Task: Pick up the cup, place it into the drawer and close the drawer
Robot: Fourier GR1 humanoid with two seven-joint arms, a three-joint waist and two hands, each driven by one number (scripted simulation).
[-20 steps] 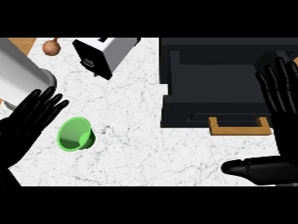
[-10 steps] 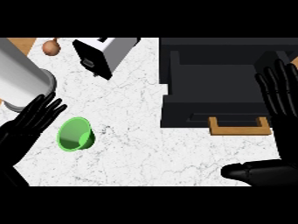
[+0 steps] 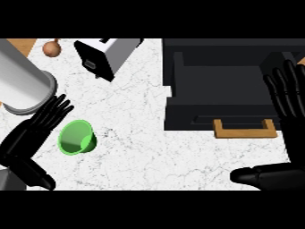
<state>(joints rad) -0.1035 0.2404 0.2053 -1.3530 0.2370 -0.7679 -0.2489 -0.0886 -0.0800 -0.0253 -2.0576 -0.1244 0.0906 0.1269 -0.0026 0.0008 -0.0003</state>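
A green cup (image 3: 76,137) stands upright on the white marble counter (image 3: 141,147), its mouth facing up. My left hand (image 3: 32,136) is open just left of it, fingers straight and pointing up-right, fingertips close beside the cup's rim. The black drawer (image 3: 221,85) stands pulled open at the upper right, with a wooden handle (image 3: 245,129) on its front. My right hand (image 3: 293,103) is open at the right edge, fingers up over the drawer's right side, thumb (image 3: 267,174) stretched left below.
A large white cylinder (image 3: 13,82) lies at the upper left, just above my left hand. A white and black toaster-like box (image 3: 105,56) stands at the top middle. A small brown object (image 3: 52,47) sits at the top left.
My left hand has turned, its fingertips still beside the cup. The cup, drawer and right hand have stayed in place.
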